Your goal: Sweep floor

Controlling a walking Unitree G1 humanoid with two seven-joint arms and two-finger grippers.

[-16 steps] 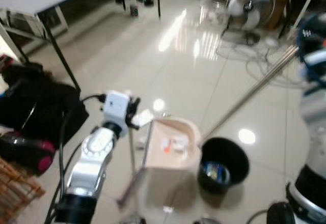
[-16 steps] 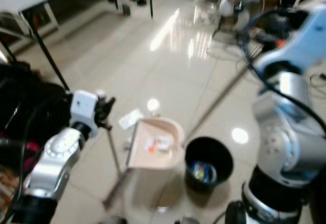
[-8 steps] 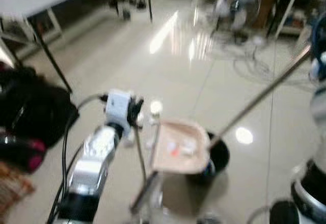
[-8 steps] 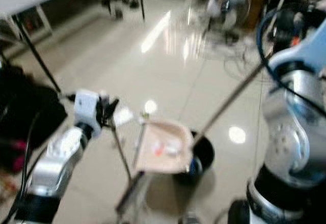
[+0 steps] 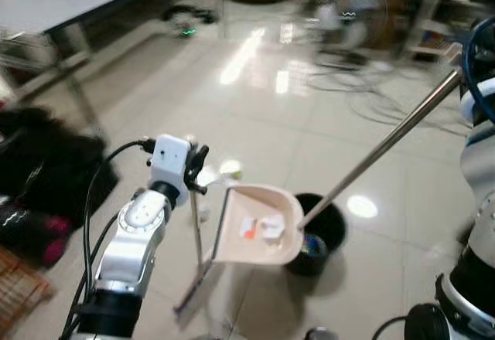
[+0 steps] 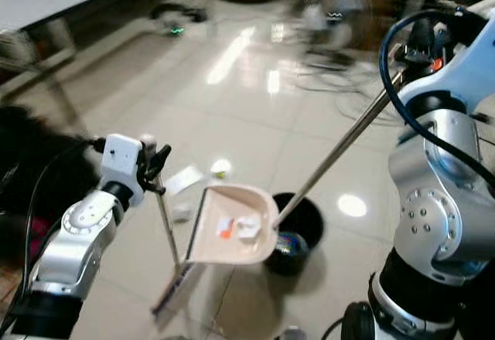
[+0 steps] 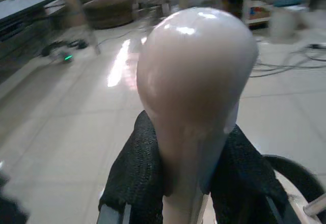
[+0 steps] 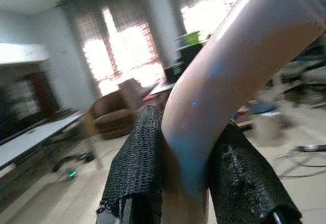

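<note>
Left eye view: dustpan [image 5: 257, 228] raised on long metal handle, held beside black bin [image 5: 321, 232]; scraps seen in pan, not yet tipped. Broom [image 5: 195, 236] held upright beside it; scraps [image 5: 224, 172] left on floor [image 5: 255, 116].
Left wrist view: left gripper [image 7: 191, 170] jaws clamped on broom's rounded top.
Right wrist view: right gripper [image 8: 186, 170] jaws closed round dustpan handle.
Judged: collection largely done, emptying pending.

Beige dustpan [image 5: 259, 228] — black bin [image 5: 325, 220]
</note>
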